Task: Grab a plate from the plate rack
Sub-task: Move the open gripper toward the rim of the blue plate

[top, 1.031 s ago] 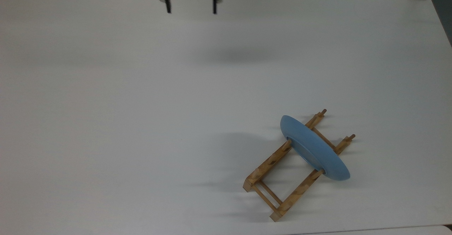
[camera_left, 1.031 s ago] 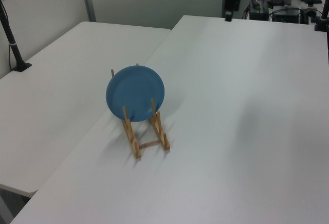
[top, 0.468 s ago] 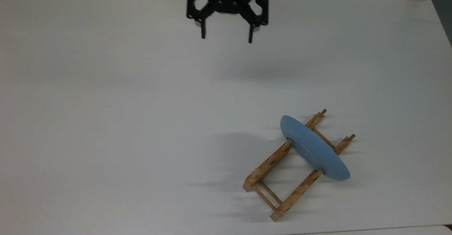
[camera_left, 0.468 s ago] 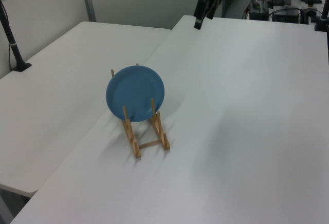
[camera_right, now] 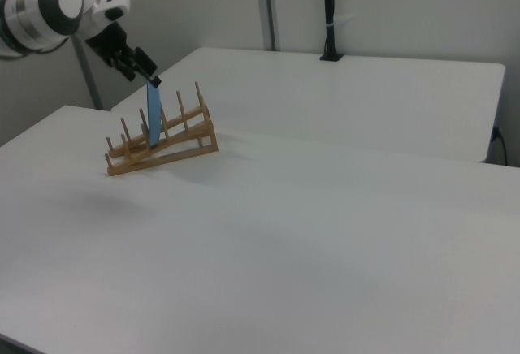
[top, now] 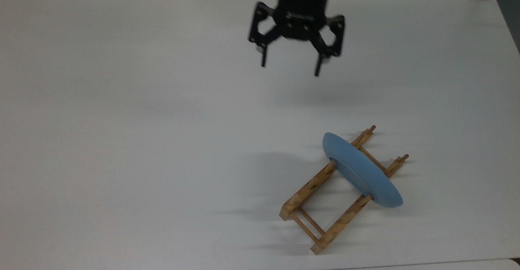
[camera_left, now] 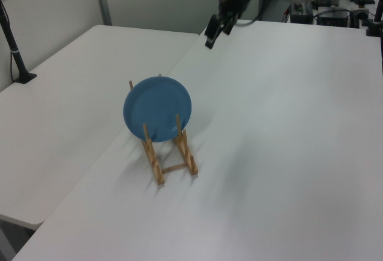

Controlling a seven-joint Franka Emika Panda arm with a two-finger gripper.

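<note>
Pincer (top: 290, 70) sits in the upper middle of the top view, fingers spread wide, nothing between them. The two fingertips (top: 263, 63) point toward the bottom of the frame, above bare white tabletop (top: 122, 140). Soft shadow of the arm lies on the tabletop just below the pincer in the top view.

Plate (top: 361, 175) is in the lower right of the top view, standing on edge in the plate rack (top: 329, 199), slotted between pegs toward the rack's upper-right end. It crosses both rails and overhangs them on each side. Rack runs diagonally, lower left to upper right of the frame, with thin crossbars at its lower-left end.

Left view: plate (camera_left: 157, 109) is left of centre, its round blue face toward the camera, leaning back in the rack (camera_left: 169, 155). Pincer (camera_left: 210, 36) is near the top of the frame, right of centre, well apart from the plate and higher in the frame.

Right view: plate (camera_right: 152, 116) shows edge-on as a thin blue strip, upright among the pegs of the rack (camera_right: 162, 141), upper left of the frame. Pincer (camera_right: 146, 75) hangs just above the plate's top edge in the frame; white arm (camera_right: 49, 5) enters from the upper-left corner. Whether there is contact can't be told from the right view; the other two views show a clear gap.
</note>
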